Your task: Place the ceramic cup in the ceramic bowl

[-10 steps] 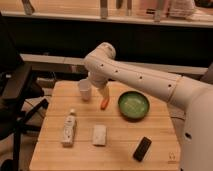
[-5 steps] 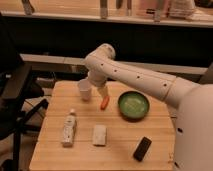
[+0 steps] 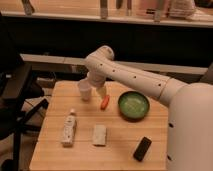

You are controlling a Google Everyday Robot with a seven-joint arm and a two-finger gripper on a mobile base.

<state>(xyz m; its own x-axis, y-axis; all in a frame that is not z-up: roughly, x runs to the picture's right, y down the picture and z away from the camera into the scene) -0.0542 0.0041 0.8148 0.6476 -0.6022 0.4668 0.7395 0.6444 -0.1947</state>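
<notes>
The ceramic cup, small, white and handleless, stands upright on the wooden table at its far left part. My gripper is right at the cup's right side, at the end of the white arm that reaches down from the right. The ceramic bowl, dark green with a lighter green inside, sits on the table to the right of the cup, about a bowl's width away, and is empty.
A small orange item lies between cup and bowl. A white labelled bottle lies at the front left, a pale block beside it, and a black item at the front right. A black chair stands to the left.
The arm has dipped slightly at the cup. The cup, the bowl and the other items have stayed in place.
</notes>
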